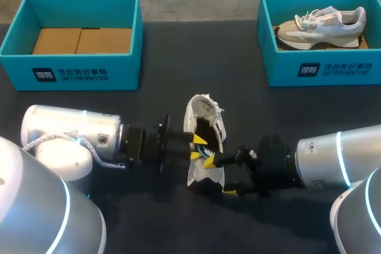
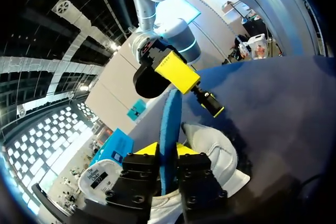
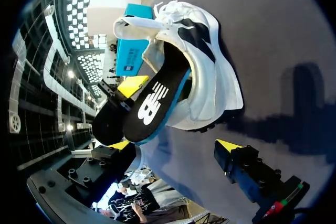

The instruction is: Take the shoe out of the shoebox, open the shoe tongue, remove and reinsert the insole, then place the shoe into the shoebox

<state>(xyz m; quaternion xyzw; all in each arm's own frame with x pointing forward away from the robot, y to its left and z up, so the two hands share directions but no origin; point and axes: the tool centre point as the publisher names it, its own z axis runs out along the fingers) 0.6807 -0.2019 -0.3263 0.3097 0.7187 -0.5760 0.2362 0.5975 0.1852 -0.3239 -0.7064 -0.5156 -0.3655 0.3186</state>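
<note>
Here, insole (image 2: 170, 114) in left tool (image 2: 167, 149).

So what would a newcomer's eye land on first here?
The white shoe in the middle of the table, with both grippers meeting at it. The left gripper pinches the black, blue-edged insole sticking out of the shoe, and the right gripper is open beside it. Behind, the left shoebox shows only cardboard, and the right shoebox holds a beige shoe.
</note>
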